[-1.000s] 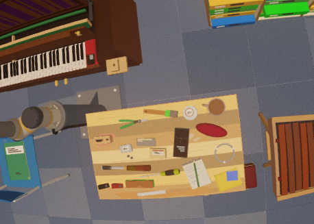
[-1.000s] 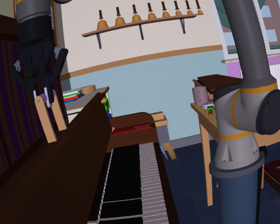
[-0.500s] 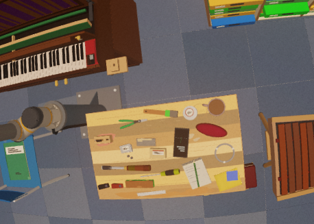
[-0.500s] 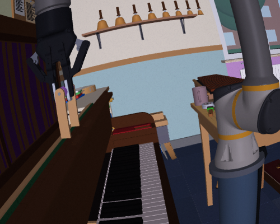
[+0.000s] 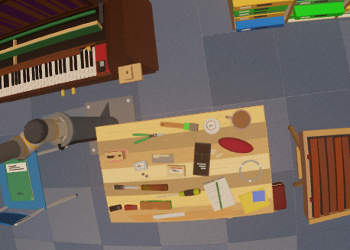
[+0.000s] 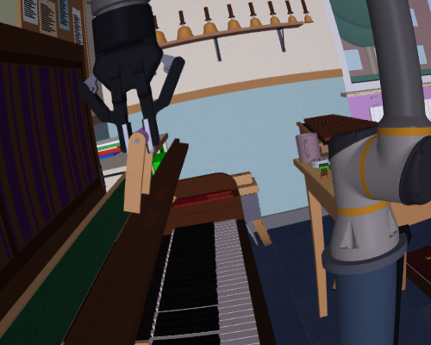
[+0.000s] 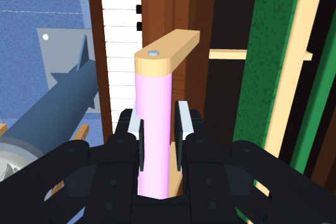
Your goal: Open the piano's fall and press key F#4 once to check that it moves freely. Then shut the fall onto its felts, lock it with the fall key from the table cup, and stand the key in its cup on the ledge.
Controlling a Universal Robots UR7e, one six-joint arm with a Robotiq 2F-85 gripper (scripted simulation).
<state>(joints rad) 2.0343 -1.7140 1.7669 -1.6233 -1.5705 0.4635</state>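
The piano's fall (image 6: 153, 215) stands raised and tilted above the keyboard (image 6: 209, 276), with black and white keys uncovered below it. A pink handle bar (image 7: 153, 123) between two tan wooden arms (image 6: 135, 172) on the fall's edge is clamped in my closed gripper (image 6: 136, 138), which hangs above the piano's left side. From the wrist camera the tan arm (image 7: 167, 50) sits at the bar's far end, over the brown wood right of the white keys (image 7: 121, 50). From above, the keyboard (image 5: 46, 73) and red cheek block (image 5: 101, 60) show.
Behind the fall stand the piano's striped front panel (image 6: 37, 151) and green felt ledge (image 6: 63, 280). My arm's base column (image 6: 369, 241) rises right of the keyboard. The tool-strewn table (image 5: 183, 161) with a brown cup (image 5: 241, 119) lies beyond it.
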